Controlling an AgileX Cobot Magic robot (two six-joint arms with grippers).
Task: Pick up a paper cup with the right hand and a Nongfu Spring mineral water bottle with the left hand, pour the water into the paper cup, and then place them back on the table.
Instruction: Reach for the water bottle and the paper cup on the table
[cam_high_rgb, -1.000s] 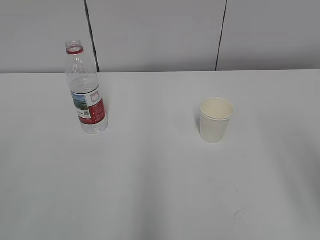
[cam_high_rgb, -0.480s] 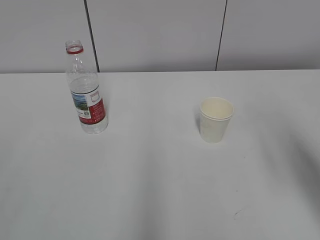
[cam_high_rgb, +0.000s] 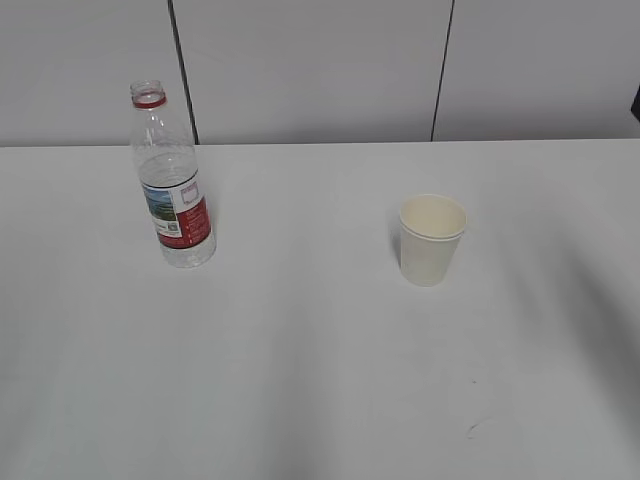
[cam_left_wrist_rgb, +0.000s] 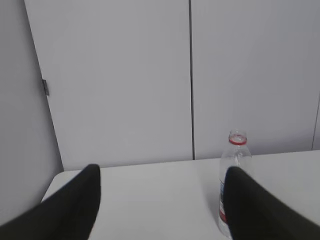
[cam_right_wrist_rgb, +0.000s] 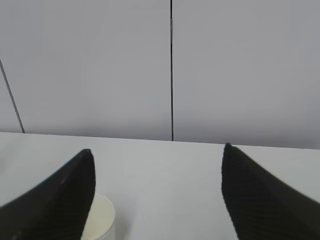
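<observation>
While nothing is picked up yet, we are at the very start, just reaching. Our left pincer (cam_left_wrist_rgb: 160, 210) is wide and holds nothing; the Nongfu Spring mineral water bottle (cam_high_rgb: 172, 180) stands upright ahead of it, off to its right. Our right pincer (cam_right_wrist_rgb: 157, 200) is wide too, with the paper cup (cam_high_rgb: 431, 239) low beside its left finger. Next, we think each pincer must line up around its thing. The white surface (cam_high_rgb: 320, 380) has a small dark mark (cam_high_rgb: 472, 430), with grey wall panels (cam_high_rgb: 320, 60) behind.
</observation>
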